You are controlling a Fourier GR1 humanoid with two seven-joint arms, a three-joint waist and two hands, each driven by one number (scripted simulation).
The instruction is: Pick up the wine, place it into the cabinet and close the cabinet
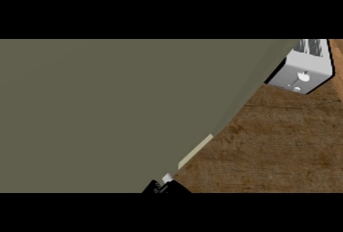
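A large olive-grey cabinet door [114, 113] fills most of the head view, from the left edge to a slanted edge running from the top right down to the bottom middle. A pale strip [195, 152] lies along that edge. The wine is hidden from view. At the bottom edge, right at the door's lower corner, shows a small black part of a hand [161, 187] with a whitish bit above it. I cannot tell which hand it is or how it is shaped.
A silver toaster [305, 70] stands at the top right, partly behind the door's edge. The brown wooden counter [281, 145] shows to the right of the door.
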